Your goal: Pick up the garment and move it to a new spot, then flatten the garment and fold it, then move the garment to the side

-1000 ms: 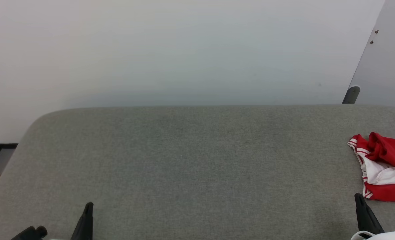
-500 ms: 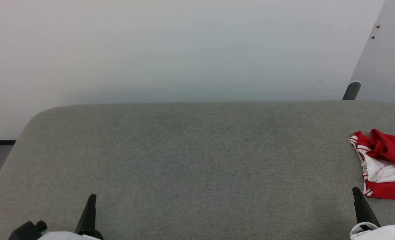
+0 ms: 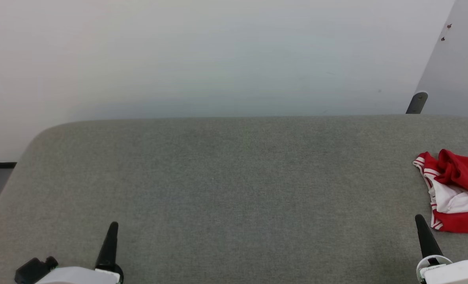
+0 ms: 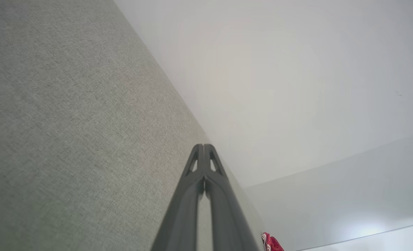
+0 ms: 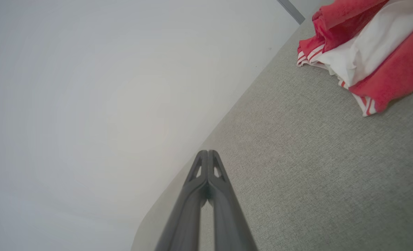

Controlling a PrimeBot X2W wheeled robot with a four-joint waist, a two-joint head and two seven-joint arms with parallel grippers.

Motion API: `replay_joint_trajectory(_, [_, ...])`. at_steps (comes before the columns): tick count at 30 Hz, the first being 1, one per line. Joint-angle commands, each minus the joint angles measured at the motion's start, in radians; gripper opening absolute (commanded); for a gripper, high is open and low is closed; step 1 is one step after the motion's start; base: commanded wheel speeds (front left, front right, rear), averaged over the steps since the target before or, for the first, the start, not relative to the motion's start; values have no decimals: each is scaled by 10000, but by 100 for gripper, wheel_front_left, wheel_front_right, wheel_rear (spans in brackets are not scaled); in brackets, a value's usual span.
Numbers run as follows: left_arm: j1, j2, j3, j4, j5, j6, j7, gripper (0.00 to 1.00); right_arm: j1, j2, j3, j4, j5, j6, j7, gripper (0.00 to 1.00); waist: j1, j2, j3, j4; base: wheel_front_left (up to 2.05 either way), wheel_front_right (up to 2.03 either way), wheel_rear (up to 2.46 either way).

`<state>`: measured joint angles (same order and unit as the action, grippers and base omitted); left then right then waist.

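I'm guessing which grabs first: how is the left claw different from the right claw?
The left claw is at the left of the grey surface; the right claw is at its right. The right claw is near the red-and-white shirt; the left claw is far from it. Both are dark, shut and empty.

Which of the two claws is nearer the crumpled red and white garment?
The right claw, shut, its tip close to the garment; the left claw sits far across the grey surface.

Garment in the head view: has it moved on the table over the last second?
No. The garment keeps its gap to the table's far edge; the whole view shifted, so the camera moved.
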<state>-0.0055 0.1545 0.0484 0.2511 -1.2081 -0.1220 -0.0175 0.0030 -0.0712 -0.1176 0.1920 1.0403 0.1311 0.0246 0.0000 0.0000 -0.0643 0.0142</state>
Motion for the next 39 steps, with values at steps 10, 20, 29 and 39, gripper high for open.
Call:
replay_joint_trajectory(10, [-428,-207,201,-93,-957,-53,301,0,-461,46,25,66,1338,-1,212,0,0,0,119,-25,0,0,0])
replay_joint_trajectory(20, [-578,-409,316,-84,-1671,-70,537,0,-631,83,31,176,2366,-2,374,0,0,0,228,-48,0,0,0])
replay_joint_trajectory(29, [-716,-574,408,-82,-2271,-85,740,0,-776,115,34,266,3203,-1,517,0,0,0,325,-69,0,0,0])
replay_joint_trajectory(39, [-826,-745,499,-75,-2881,-100,943,0,-904,156,40,363,4078,-1,652,0,0,0,434,-92,0,0,0])
